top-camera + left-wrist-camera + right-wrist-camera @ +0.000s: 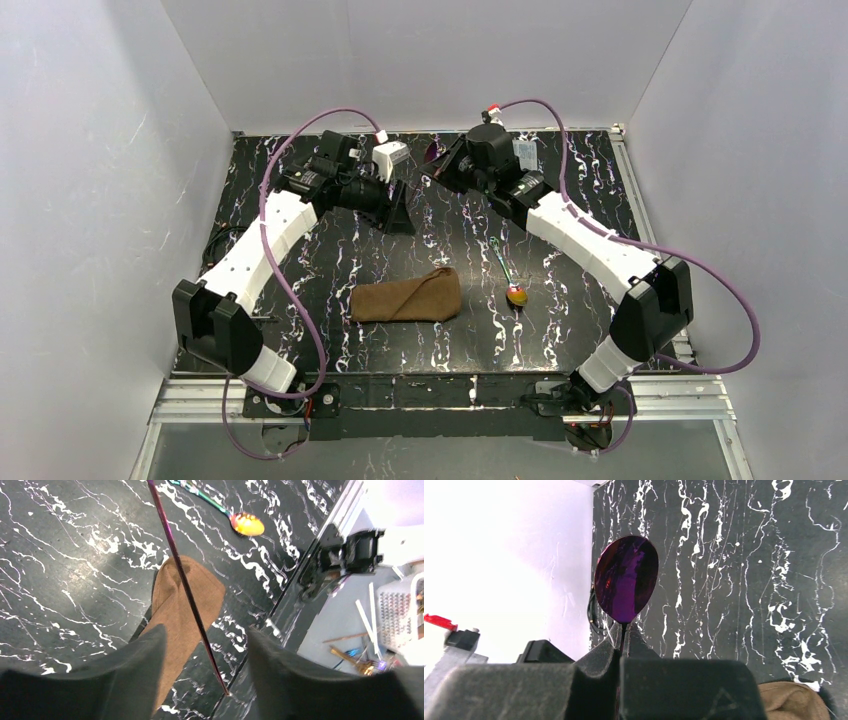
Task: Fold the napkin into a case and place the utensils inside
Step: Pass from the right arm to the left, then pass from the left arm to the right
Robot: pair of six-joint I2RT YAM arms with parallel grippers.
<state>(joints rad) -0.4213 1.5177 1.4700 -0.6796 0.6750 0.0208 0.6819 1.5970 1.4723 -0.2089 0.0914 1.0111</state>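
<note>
Left fingers (110,680) stand spread. The thin handle of the purple-headed spoon (186,587) runs through the gap between them, and in the left wrist view it touches neither finger. Right fingers (674,685) are pressed together, pinching that same spoon at the neck just under its head, which stands upright above the fingertips in the right wrist view.

Table (330,270): black surface with white veining, closed in by white walls on three sides. Both arms reach to the upper centre of the top view, where their ends meet.

Napkin (408,297): brown cloth, folded into a rough pouch shape, lying flat on the table at lower centre of the top view. Its right end is broad and blunt. In the left wrist view it lies below the spread fingers, behind the purple handle.

Purple-headed spoon, top view: held clear of the napkin at upper centre, with its head just visible beside the right arm's end.

Gold-orange spoon (516,294): lying on the table to the right of the napkin, near it but apart. Its head points toward the lower edge of the frame and its slim handle angles toward the top.
</note>
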